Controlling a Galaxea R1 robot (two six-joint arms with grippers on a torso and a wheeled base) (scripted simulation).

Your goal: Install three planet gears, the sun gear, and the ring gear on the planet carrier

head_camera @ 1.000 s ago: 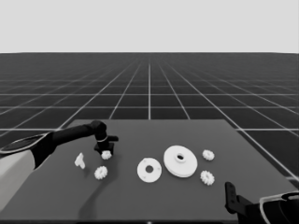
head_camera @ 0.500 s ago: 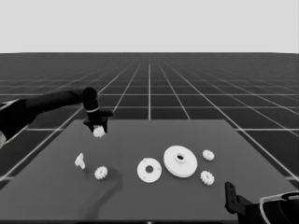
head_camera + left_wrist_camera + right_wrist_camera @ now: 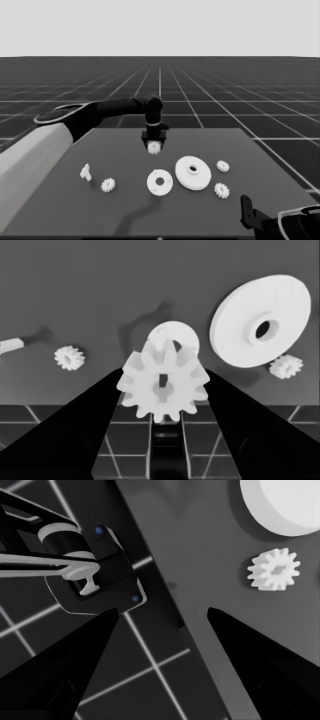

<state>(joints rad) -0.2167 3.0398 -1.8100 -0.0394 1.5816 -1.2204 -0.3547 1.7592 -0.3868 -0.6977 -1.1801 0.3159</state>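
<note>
- left gripper (image 3: pixel 154 145) is up in the air over the far half of the table (image 3: pixel 115 150), arm reaching in from the left; fingers clamped on one planet gear (image 3: pixel 154 147), which hangs clear of the surface
- left wrist view confirms: the held gear (image 3: pixel 162 385) sits between the two fingers (image 3: pixel 95 430), teeth against both inner faces, flat face toward the camera
- smaller round part (image 3: pixel 160 182) lies flat on the near middle of the table, dark centre hole visible; nothing on it; in the left wrist view it is partly hidden behind the held gear
- larger round part (image 3: pixel 193 172) sits just beside the smaller one, on its right; edges touching or nearly so, cannot tell which
- one loose gear (image 3: pixel 223 166) right of the larger round part, near its far side; another gear (image 3: pixel 221 190) right of it on the near side; both flat on the table, apart from the disc
- fourth gear (image 3: pixel 108 185) on the left half of the table, well apart from the smaller round part
- thin white piece (image 3: pixel 86 172) just left of and beyond that gear, not touching it
- right gripper (image 3: pixel 160 625) parked at the near right corner of the table; fingers spread wide, gripping nothing; its wrist view shows a gear (image 3: pixel 274 570) and the rim of the larger round part (image 3: pixel 285 505) nearby
</note>
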